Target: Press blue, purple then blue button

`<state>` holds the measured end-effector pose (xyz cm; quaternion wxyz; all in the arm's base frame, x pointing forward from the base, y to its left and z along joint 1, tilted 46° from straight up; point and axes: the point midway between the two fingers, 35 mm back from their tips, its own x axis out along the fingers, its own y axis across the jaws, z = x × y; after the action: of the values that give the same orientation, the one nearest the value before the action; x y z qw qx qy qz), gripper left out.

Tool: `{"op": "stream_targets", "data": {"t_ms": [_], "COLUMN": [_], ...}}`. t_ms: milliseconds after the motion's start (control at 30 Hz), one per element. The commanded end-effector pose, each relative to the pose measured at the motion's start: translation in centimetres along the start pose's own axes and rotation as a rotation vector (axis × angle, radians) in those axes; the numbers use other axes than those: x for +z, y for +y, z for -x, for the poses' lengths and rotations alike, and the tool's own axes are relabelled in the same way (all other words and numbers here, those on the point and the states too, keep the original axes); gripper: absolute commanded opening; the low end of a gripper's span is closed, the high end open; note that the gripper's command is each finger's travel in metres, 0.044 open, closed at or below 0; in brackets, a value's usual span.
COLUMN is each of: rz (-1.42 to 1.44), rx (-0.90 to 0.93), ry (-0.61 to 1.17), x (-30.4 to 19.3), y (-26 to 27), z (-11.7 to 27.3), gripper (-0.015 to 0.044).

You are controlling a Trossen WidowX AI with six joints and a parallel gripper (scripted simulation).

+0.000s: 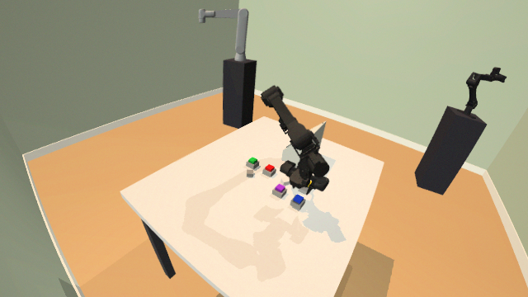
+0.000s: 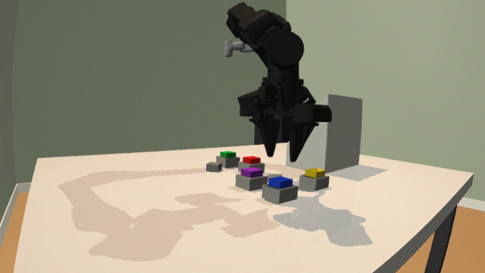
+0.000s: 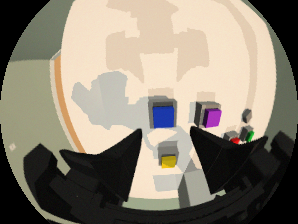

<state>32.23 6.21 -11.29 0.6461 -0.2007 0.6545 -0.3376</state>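
Note:
The blue button stands up on its grey base at the near end of the group. The purple button stands up on its base beside it, to the left in the top and exterior views. My gripper points down above the table, behind the blue button in the exterior view. Its fingers are partly open with nothing between them, and the tips are clear of all buttons. In the top view the fingertips are hidden by the gripper's own body.
A yellow button is behind the blue one. Red and green buttons are farther off, with a small grey block beside the green. A tall grey panel stands at the back right.

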Motion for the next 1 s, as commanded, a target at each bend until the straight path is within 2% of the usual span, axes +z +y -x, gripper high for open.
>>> {"op": "stream_targets", "data": {"t_ms": [0, 167, 567, 967], "rz": [0.012, 0.012, 0.012, 0.012], "rx": [-0.006, -0.006, -0.006, -0.007], "ry": [-0.003, -0.003, -0.003, -0.004], "x": [-0.3, -0.3, -0.3, -0.2], "y": [0.0, 0.0, 0.0, 0.0], "z": [-1.2, -1.2, -1.3, -3.3], "gripper": [0.0138, 0.002, 0.002, 0.002]}}
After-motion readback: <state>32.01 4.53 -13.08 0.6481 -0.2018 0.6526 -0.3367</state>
